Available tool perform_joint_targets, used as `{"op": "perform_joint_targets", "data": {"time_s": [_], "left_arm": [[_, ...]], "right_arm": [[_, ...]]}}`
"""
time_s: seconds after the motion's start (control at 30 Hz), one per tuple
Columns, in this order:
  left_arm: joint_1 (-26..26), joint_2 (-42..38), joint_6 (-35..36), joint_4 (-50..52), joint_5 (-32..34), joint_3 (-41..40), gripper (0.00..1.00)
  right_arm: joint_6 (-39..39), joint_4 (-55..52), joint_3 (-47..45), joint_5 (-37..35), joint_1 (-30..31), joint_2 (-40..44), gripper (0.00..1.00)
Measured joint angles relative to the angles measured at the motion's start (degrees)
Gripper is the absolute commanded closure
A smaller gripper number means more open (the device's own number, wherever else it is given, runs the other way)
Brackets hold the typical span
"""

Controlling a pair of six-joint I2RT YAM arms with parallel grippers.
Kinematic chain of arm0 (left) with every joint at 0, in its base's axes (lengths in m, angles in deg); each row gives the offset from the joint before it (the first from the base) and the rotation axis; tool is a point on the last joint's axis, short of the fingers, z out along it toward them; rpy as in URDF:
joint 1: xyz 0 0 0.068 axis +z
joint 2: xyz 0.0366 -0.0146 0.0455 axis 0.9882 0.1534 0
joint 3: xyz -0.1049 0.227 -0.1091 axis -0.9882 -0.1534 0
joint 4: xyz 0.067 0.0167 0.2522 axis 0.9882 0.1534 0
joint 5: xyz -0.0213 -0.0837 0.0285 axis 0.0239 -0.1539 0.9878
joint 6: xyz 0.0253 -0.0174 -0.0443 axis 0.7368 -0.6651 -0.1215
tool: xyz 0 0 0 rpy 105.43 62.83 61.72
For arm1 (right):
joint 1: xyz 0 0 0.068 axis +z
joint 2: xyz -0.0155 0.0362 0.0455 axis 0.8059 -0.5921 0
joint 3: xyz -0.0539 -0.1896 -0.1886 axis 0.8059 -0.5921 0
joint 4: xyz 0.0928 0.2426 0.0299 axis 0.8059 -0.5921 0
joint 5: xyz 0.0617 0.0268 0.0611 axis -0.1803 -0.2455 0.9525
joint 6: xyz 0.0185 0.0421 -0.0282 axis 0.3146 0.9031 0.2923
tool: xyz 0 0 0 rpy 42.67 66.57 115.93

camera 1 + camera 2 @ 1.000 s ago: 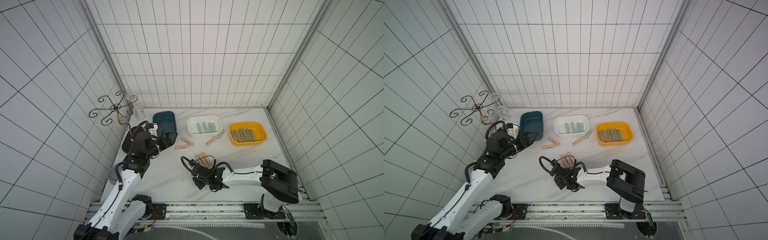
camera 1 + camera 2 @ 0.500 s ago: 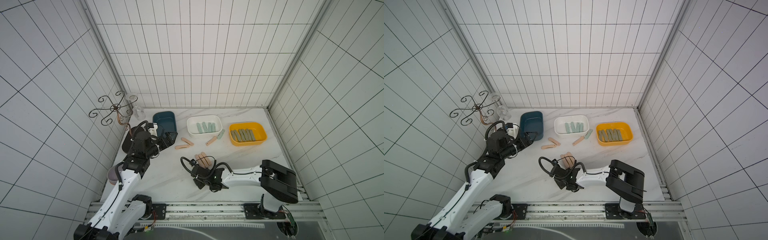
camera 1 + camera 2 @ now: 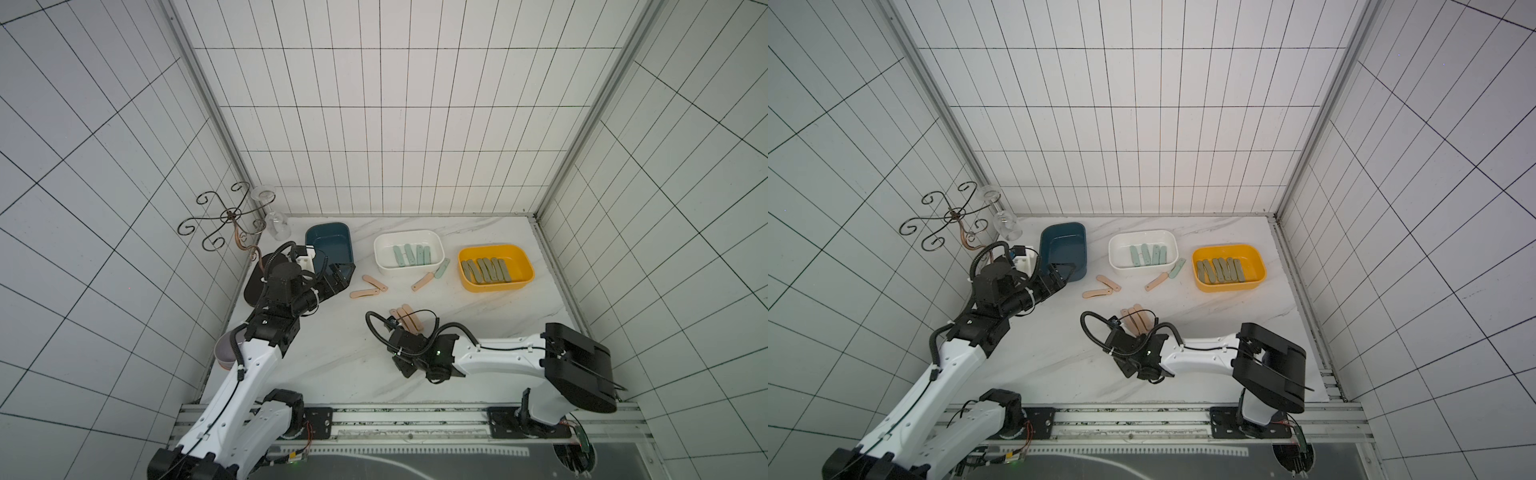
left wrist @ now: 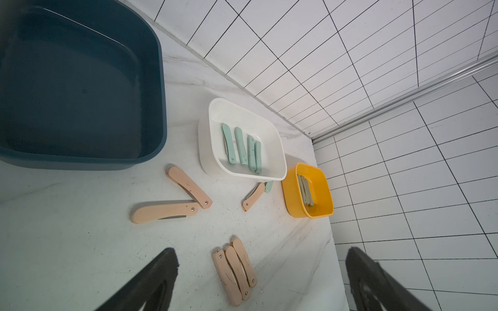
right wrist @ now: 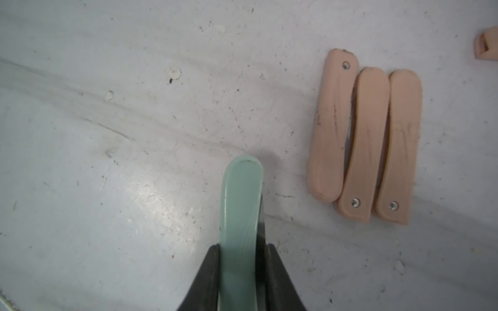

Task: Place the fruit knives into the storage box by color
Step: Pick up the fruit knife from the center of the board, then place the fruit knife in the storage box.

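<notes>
Your two top views look steeply down from overhead on the whole table (image 3: 332, 374) (near-identical framing); the wrist cameras sit low — the right closest — both catching three pink knives (image 5: 363, 140).

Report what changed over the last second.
The right claw closed on a mint-green knife lying beside three peach knives; its arm barely shifted. The left claw stayed open by the blue bin. Nothing else moved.
</notes>
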Motion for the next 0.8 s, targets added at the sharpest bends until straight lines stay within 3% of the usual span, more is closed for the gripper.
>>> {"op": "perform_joint_targets", "data": {"time_s": [0.13, 0.37, 0.6, 0.8], "left_arm": [[0.00, 0.04, -0.17, 0.00, -0.02, 0.00, 0.03], [-0.02, 0.57, -0.57, -0.31, -0.35, 0.07, 0.03], [-0.02, 2.10, -0.83, -1.33, -1.09, 1.18, 0.03], [-0.02, 3.98, -0.74, -2.58, -1.31, 2.23, 0.03]], "right_arm": [[-0.04, -0.83, 0.00, 0.15, -1.81, 4.46, 0.79], [-1.14, -2.58, 2.47, 1.77, -12.55, 9.94, 0.79], [-3.28, -2.69, 12.28, 4.48, -22.34, 8.72, 0.79], [-3.67, 0.15, 22.86, 9.49, -29.14, 0.90, 0.79]]}}
